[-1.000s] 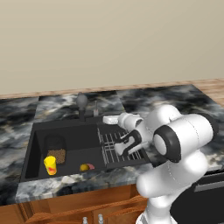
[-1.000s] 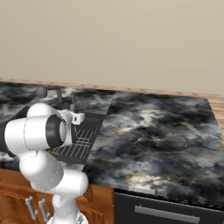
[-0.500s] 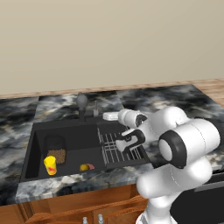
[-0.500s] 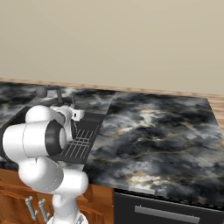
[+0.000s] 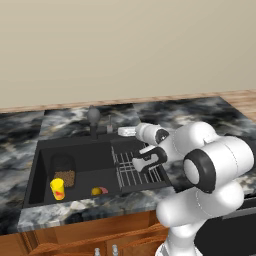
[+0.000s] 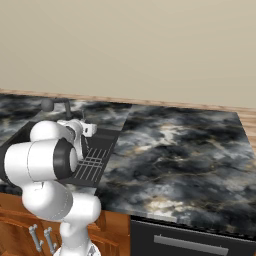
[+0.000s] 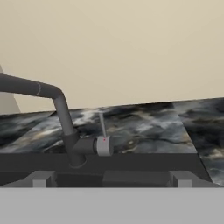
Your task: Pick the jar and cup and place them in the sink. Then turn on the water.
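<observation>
Jar and cup in sink, left end, touching. Gripper above wire rack, facing faucet; finger opening cannot be told; nothing visibly held.

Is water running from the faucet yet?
No, the faucet spout shows no blue stream, and the sink holds the jar and cup dry.

I see the dark marbled counter holding the sink, with the faucet standing on its back edge.
</observation>
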Robot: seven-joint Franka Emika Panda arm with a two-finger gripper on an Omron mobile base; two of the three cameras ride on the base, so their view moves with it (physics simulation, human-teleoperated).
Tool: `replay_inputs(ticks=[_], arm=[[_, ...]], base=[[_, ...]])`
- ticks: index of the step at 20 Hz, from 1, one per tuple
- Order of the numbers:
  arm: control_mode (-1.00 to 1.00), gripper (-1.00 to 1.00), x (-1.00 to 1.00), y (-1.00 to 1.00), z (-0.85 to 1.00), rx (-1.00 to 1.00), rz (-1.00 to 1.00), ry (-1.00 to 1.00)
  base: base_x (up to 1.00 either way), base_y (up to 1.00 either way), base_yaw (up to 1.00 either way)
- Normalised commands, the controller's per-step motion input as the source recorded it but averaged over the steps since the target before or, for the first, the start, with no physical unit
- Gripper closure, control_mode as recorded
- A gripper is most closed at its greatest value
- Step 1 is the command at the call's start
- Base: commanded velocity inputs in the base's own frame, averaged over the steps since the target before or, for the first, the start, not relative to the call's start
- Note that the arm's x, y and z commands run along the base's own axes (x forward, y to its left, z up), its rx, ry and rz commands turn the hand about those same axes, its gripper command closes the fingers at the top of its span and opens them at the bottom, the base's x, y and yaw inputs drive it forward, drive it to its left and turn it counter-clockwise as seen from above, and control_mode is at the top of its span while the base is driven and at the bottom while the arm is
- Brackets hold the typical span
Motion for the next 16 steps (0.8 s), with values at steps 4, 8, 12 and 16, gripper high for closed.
replay_inputs(ticks=[4, 8, 12, 16], arm=[[-1.00, -1.00, 0.00, 0.00, 0.00, 0.00, 0.00, -0.01], [-1.00, -1.00, 0.00, 0.00, 0.00, 0.00, 0.00, 0.00], [-1.00, -1.00, -0.03, 0.00, 0.00, 0.00, 0.00, -0.01], [-1.00, -1.00, 0.00, 0.00, -0.01, 0.00, 0.00, -0.05]], base=[[0.00, 0.00, 0.00], [0.00, 0.00, 0.00], [0.00, 0.00, 0.00], [0.00, 0.00, 0.00]])
